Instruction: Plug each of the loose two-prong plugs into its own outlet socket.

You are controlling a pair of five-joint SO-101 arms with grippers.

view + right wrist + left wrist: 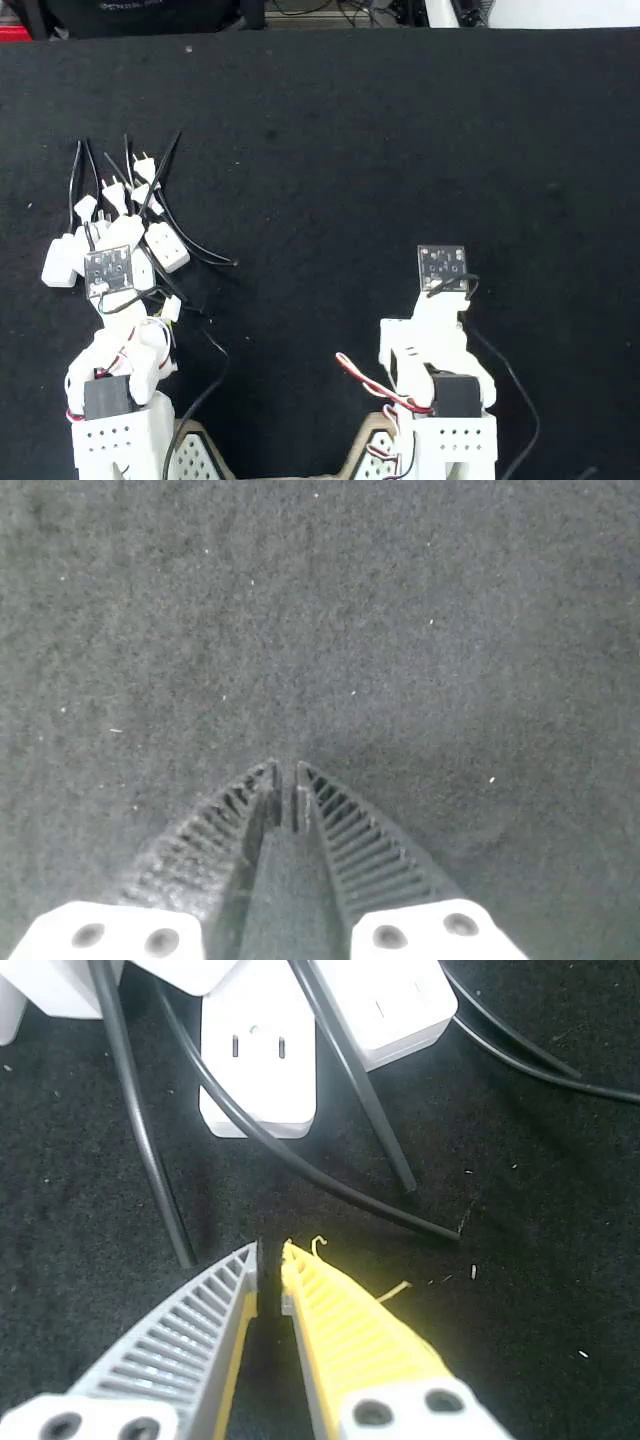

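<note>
Your black table [330, 130] carries all the work at about ten o'clock from its centre. There lies a huddle of white outlet sockets [166, 246], black cables [192, 247] and loose two-prong plugs [113, 193]. Your left arm [120, 375] stands at seven o'clock, with its wrist over the near edge of that huddle. Your right arm [437, 355] stands at five o'clock over bare table, well apart from all of it.

Your left hand [270, 1260] is narrow, its fingers all but together. I can't tell whether the dark sliver between the tips is only the gap or something held. It hangs low over the table just short of one outlet socket [258, 1065], which lies face up with both slots showing and a cable across its corner. Your right hand [286, 778] is narrow too, with nothing in it.

As far as I can judge, no plug is seated, so you are at the first step: picking a plug.

- **Reach:** The plugs lie at the twelve o'clock end of the huddle, beyond the sockets. Spread the left hand and carry it past them.
- **Grip:** Take one plug by its body and leave the prongs free.
- **Tangle:** The cables cross one another and the sockets, so a lifted plug will likely drag its neighbours.
- **Support:** You may need the right hand brought over to hold a socket steady.
</note>
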